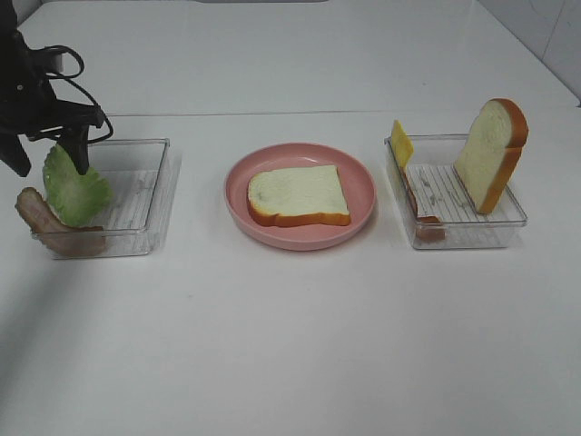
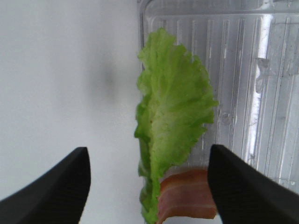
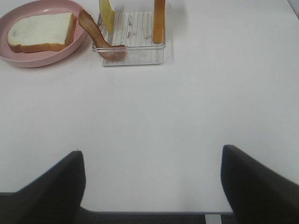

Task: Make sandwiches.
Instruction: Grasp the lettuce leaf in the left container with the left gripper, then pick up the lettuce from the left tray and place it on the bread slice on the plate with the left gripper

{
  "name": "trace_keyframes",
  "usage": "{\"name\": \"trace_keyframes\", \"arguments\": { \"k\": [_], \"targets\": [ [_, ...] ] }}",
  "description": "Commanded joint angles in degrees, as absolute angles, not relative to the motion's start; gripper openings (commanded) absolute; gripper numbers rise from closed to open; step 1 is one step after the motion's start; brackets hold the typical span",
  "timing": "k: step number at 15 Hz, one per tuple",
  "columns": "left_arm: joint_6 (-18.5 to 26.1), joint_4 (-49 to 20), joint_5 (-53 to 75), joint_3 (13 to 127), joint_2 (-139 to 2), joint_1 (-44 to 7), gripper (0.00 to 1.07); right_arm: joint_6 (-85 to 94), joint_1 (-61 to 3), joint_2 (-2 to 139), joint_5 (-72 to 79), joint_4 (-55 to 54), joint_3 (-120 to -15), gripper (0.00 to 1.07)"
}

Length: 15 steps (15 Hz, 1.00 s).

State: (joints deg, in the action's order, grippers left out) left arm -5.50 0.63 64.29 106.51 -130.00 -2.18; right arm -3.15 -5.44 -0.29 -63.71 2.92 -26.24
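1. I find the left gripper [image 2: 148,151] spread wide and grasping nothing. The lettuce leaf [image 2: 173,107] stands between its fingers, touching neither.
2. The leaf leans in the left tray [image 1: 150,182], just beside a bacon strip [image 2: 187,193].
3. The right gripper [image 3: 152,156] is likewise released and holds nothing.

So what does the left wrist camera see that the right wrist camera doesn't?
Only the left wrist view: a green lettuce leaf between the left gripper's open fingers, a bacon strip by it, and a clear ribbed tray. Only the right wrist view: a pink plate holding a bread slice, plus another tray with cheese, bacon and an upright bread slice; the right gripper hangs open over the table. Both: the white table and a pair of black fingers.
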Motion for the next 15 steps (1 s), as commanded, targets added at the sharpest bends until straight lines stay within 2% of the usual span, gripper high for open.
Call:
{"name": "trace_keyframes", "arguments": {
  "k": [1,2,3,5,11,15],
  "targets": [
    [-5.27,0.00,63.83,106.63,-130.06,-2.46,0.44,-3.09,-5.44,-1.49,-63.31,2.86,-26.01,0.78],
    [-5.21,0.00,63.83,106.63,-130.06,-2.46,0.37,-3.09,-5.44,-1.49,-63.31,2.86,-26.01,0.78],
    [-5.04,0.00,63.88,106.63,-130.06,-2.46,0.13,-3.09,-5.44,-1.49,-63.31,2.86,-26.01,0.78],
    [-4.81,0.00,63.88,106.63,-130.06,-2.46,0.00,-3.09,-5.44,-1.49,-63.31,2.86,-26.01,0.78],
    [-4.81,0.00,65.26,107.89,-128.69,-2.46,0.00,-3.09,-5.44,-1.49,-63.31,2.86,-26.01,0.78],
    [-5.44,-0.34,65.95,112.47,-122.78,-3.38,0.00,-3.09,-5.44,-1.49,-63.31,2.86,-26.01,0.78]
  ]
}}
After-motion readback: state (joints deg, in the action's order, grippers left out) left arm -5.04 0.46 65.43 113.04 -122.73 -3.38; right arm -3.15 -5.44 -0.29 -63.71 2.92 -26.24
